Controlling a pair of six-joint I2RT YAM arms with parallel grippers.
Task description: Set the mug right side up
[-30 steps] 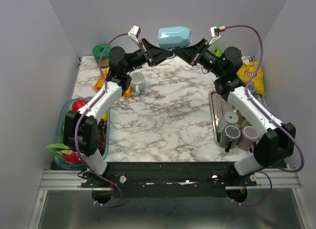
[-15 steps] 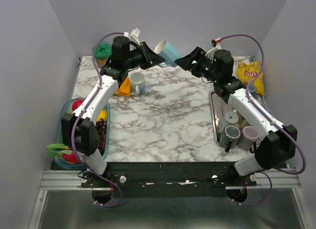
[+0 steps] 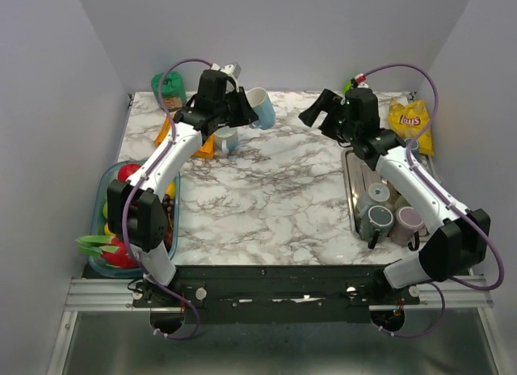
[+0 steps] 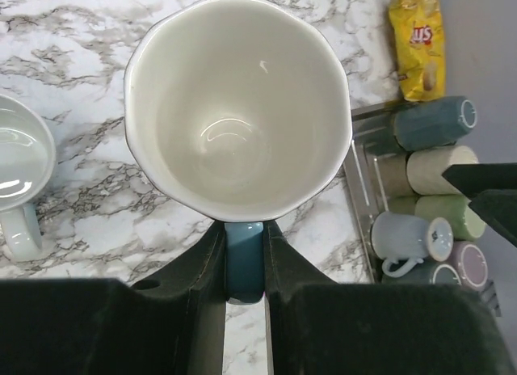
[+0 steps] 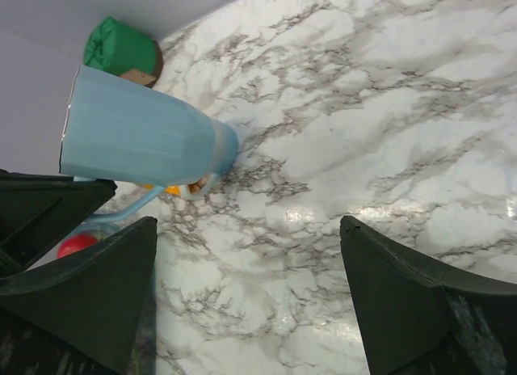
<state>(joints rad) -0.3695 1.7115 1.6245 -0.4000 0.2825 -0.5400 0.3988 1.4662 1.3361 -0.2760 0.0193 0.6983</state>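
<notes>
My right tool (image 5: 250, 298) just let go: wide open, empty. My left tool (image 4: 244, 247) alone clamps the mug (image 4: 238, 108) by its handle, in the air just beside the white mug (image 4: 20, 173). Mouth probably up. Set-down remains.

One camera looks down from high behind the table (image 3: 275, 189). Two wrist cameras sit close, both seeing the mug (image 4: 238, 108).

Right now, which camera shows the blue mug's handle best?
Left wrist: the left gripper pinches the handle right under the open mug. Right wrist shows it from the side as a thin loop; top external shows the mug, its handle hidden.
</notes>
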